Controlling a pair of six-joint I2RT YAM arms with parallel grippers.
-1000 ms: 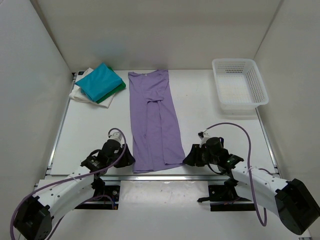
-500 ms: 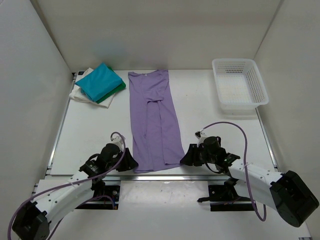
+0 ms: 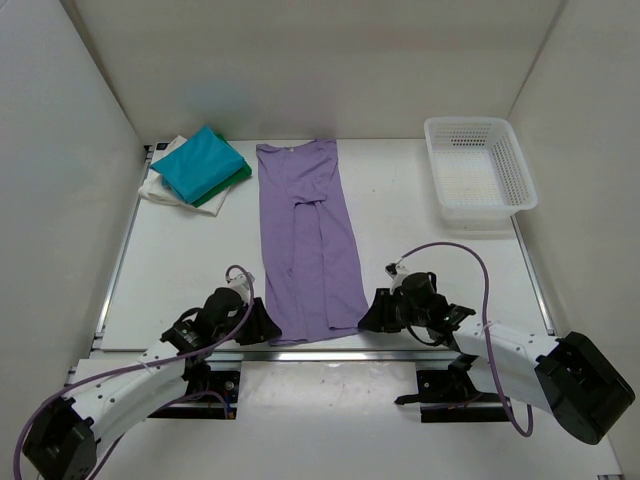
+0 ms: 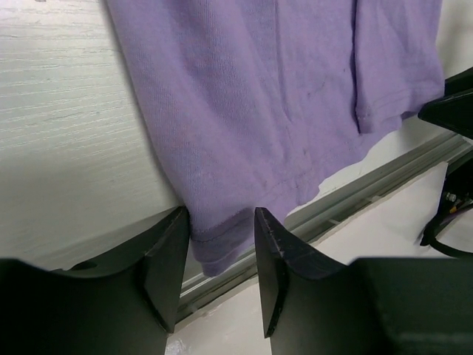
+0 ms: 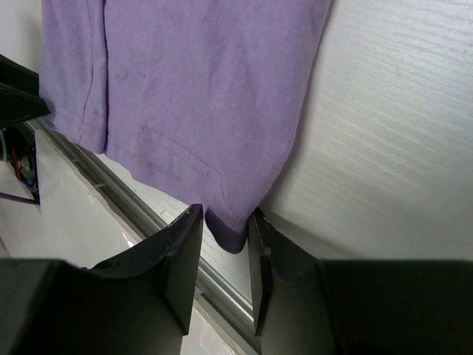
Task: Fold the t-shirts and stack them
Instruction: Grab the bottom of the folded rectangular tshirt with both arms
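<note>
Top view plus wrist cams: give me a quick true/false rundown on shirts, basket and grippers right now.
1. The purple shirt lies as a long strip running away from the arms. True.
2. The folded shirts sit in the basket. False: they are piled at the far left, and the basket is at the far right.
3. The left gripper straddles a near hem corner of the purple shirt. True.
4. The right gripper hangs over the basket. False: it straddles the shirt's other near corner.
5. The teal shirt tops the pile. True.
</note>
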